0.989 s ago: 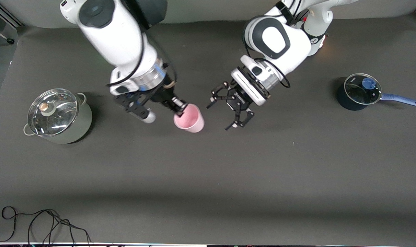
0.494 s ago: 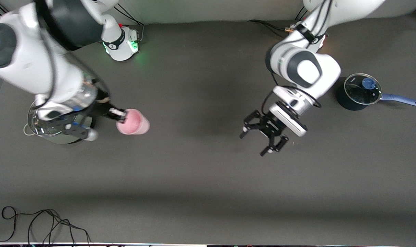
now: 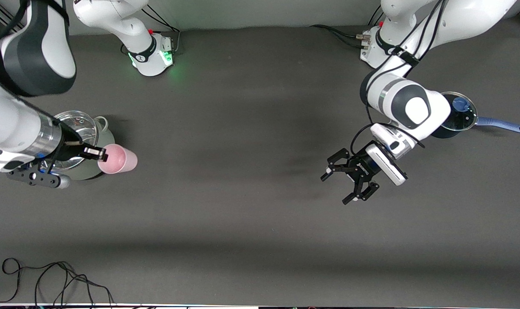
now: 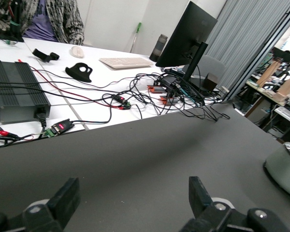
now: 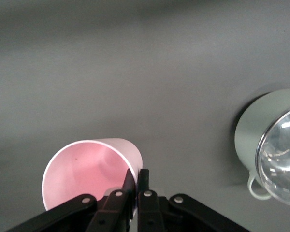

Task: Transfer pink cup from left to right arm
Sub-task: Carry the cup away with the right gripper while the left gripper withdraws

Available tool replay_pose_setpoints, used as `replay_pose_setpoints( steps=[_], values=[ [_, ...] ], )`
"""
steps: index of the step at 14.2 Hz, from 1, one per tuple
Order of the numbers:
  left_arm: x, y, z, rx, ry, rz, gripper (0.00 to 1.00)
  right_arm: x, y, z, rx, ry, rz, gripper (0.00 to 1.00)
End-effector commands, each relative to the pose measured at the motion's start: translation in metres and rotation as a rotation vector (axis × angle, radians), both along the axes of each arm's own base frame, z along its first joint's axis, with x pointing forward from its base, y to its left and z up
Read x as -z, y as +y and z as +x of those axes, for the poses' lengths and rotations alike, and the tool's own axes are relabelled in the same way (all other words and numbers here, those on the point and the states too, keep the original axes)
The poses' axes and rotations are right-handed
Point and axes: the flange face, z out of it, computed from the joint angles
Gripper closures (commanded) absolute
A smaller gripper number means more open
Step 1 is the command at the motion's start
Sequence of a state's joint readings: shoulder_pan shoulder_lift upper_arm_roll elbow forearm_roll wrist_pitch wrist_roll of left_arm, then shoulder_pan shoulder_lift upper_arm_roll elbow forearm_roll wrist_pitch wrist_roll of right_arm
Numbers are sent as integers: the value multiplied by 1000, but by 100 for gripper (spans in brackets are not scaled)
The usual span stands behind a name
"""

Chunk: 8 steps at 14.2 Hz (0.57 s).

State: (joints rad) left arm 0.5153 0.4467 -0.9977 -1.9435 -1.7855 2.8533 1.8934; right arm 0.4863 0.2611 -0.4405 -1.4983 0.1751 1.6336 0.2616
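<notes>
The desk has a dark grey matt cover that looks like smooth cloth or rubber. The pink cup is pale plastic with a soft sheen – smooth inside too. The grey-green pot looks like matt metal, and its lid is glossy glass with a shiny metal rim. The blue saucepan also has a glossy glass lid.
</notes>
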Motion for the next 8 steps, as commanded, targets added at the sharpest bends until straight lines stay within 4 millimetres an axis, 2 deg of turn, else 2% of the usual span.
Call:
replay_pose_setpoints(
  steps=[1, 3, 5, 6, 8],
  values=[
    [-5, 7, 1, 54, 46, -36, 0, 51, -15, -22, -15, -37, 34, 100],
    [-14, 20, 11, 142, 127, -57, 0, 93, -20, -27, 3, -74, 25, 100],
    [-32, 33, 18, 214, 276, -26, 0, 132, -25, -32, -8, -102, 11, 100],
    [-42, 47, 24, 234, 345, 3, 0, 147, -28, -36, -20, -112, 5, 100],
    [-62, 61, 25, 261, 471, 67, 0, 178, -34, -45, -28, -124, -9, 100]
  ],
)
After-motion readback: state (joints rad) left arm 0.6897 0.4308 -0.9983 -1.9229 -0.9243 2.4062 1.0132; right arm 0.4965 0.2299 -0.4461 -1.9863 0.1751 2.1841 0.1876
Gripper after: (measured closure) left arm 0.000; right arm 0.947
